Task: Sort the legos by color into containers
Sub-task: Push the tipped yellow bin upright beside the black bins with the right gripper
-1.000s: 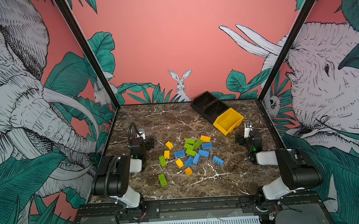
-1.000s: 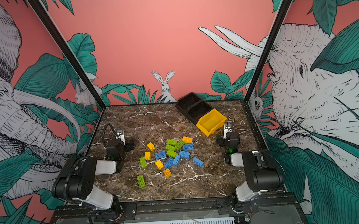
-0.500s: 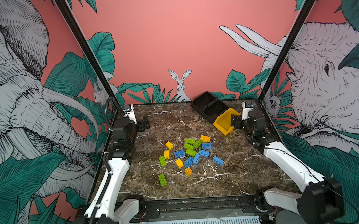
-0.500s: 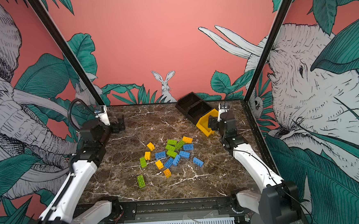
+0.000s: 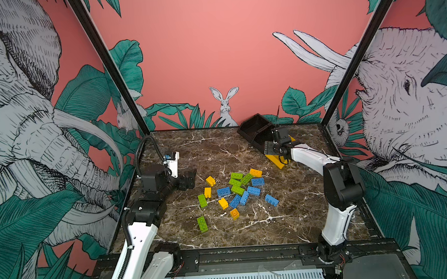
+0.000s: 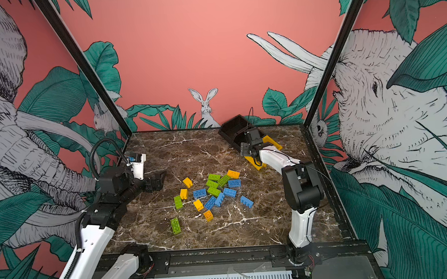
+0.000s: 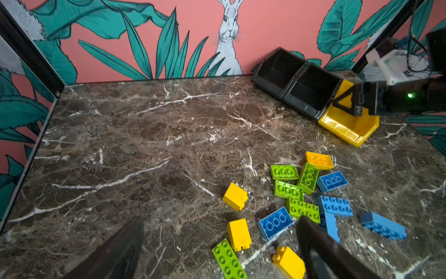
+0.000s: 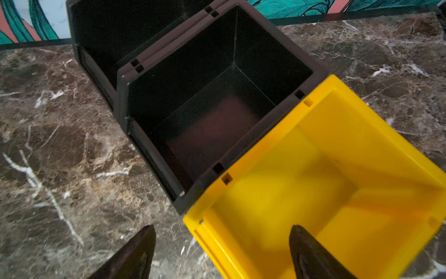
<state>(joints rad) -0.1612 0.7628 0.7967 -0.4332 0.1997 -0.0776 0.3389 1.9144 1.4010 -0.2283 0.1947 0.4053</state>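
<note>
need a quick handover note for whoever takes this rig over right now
Left gripper: open, empty, beside the legos.
Right gripper: open, empty, one finger over the table, one over the yellow bin.
Legos: green, yellow and blue, all loose and mixed mid-table.
Bins: two black bins and the yellow bin in a row at the far right; what shows of them is empty.
Done: nothing sorted.
Left: every lego.

Yellow bin [image 5: 275,160] mostly behind right arm [image 5: 308,153]
</note>
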